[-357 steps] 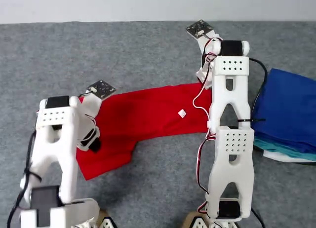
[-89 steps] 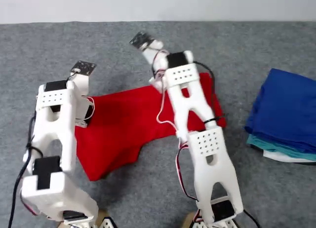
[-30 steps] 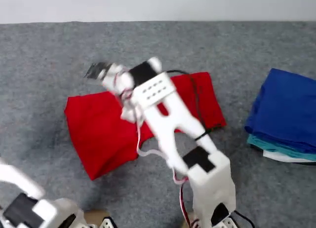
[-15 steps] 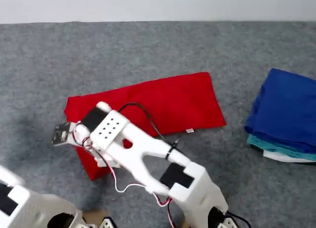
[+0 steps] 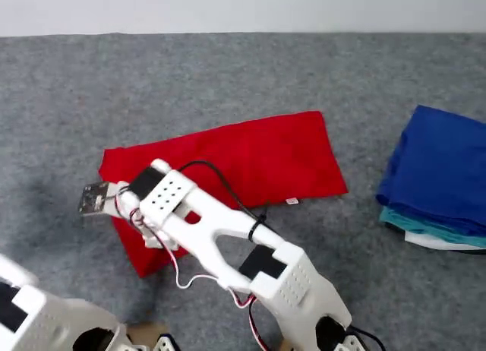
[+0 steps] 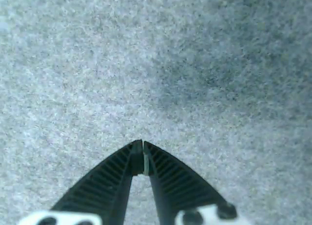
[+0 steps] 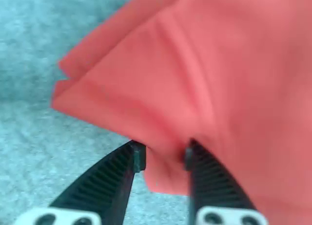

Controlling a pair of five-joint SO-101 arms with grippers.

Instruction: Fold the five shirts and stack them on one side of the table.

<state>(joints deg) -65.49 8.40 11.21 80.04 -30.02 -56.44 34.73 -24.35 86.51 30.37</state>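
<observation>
High view, one red shirt point(image 5: 273, 157), three-shirt stack point(image 5: 440, 176), right pincer point(image 7: 163, 157) ajar, left pincer point(image 6: 143, 147) closed

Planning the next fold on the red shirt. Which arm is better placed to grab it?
Right, probably: the right gripper is open astride the edge of the shirt, while the left gripper is shut over bare table.

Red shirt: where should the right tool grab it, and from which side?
Best bet: grip the red shirt at its left end, on the free edge of the stacked layers, coming in low from the bare table beyond it. The layers are creased and finish staggered there; the right tool straddles that edge, open.
</observation>
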